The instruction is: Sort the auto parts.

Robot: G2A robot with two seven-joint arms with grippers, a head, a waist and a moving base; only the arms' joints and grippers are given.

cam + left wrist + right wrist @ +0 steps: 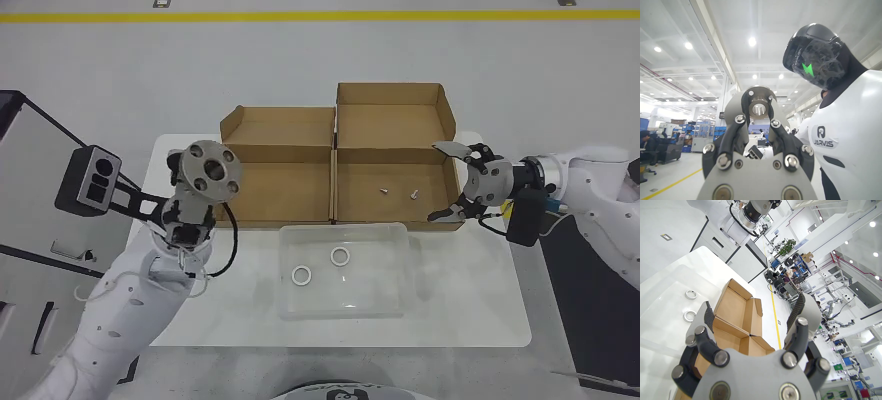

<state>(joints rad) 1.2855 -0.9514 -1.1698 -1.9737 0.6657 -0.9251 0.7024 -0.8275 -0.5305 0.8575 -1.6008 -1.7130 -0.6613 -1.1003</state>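
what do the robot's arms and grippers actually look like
The left arm and right arm have smooth white shells. The left gripper and right gripper each have a grey metal plate, silver bolts, black links and pale fingers with black ribbed pads. A black cable loops beside the left wrist, near a black camera box.

A yellow line [300,15] crosses the pale grey floor [300,60]. Round ceiling lights [752,41] glow above blue storage bins [719,130].

White table [470,310] mid-scene. Yellow line [320,16] on floor, far side. Cabinet [25,180] at left.
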